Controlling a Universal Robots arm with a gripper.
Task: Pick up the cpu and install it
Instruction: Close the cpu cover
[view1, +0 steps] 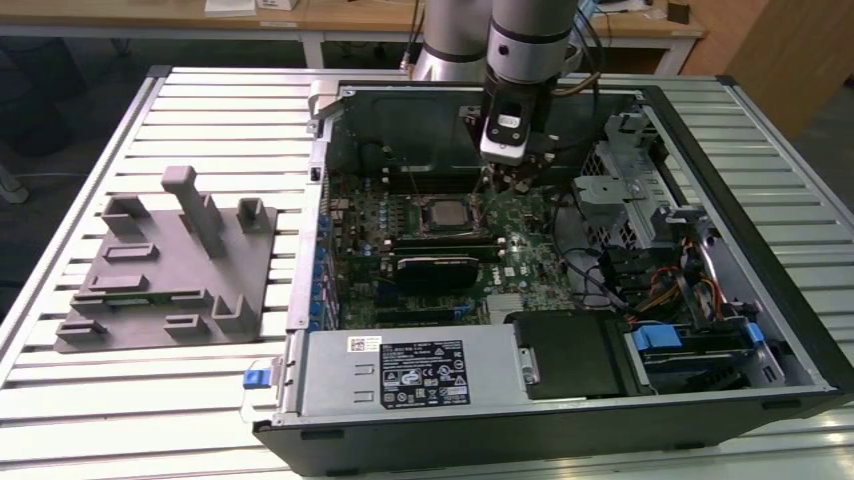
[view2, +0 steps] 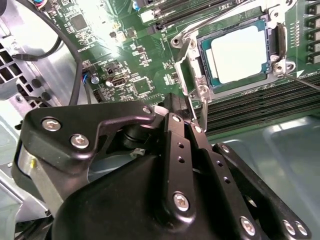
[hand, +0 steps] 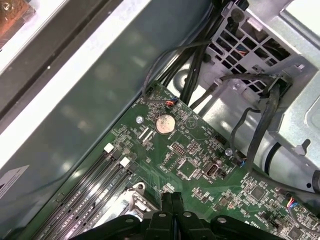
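the cpu (view2: 239, 53) already sits flat in its socket (view2: 197, 65), just beside the hand (view2: 192, 120), whose fingers are pressed together, holding nothing.

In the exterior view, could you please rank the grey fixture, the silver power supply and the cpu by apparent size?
1. Grey fixture, largest.
2. Silver power supply.
3. The cpu, seated in its socket, clearly smallest.
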